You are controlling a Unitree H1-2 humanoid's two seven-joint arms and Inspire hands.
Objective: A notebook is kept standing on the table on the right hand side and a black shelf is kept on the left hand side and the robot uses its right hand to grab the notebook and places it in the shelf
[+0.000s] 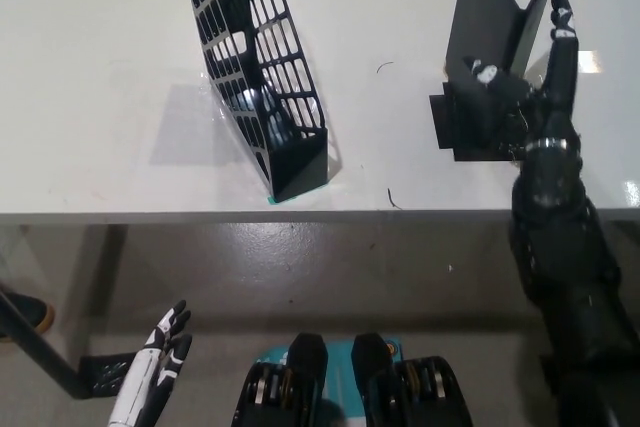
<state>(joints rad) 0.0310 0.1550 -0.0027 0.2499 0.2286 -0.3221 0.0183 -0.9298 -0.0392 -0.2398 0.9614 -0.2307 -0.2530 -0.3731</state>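
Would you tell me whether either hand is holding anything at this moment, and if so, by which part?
Nothing is held yet. The right hand is open around the notebook's lower edge; the left hand hangs empty below the table.

Bright, sharp picture; soft shadows, glare on table point(100, 97).

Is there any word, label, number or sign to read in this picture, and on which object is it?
None. No text shows on the notebook, the black shelf, the table, the right hand or the left hand.
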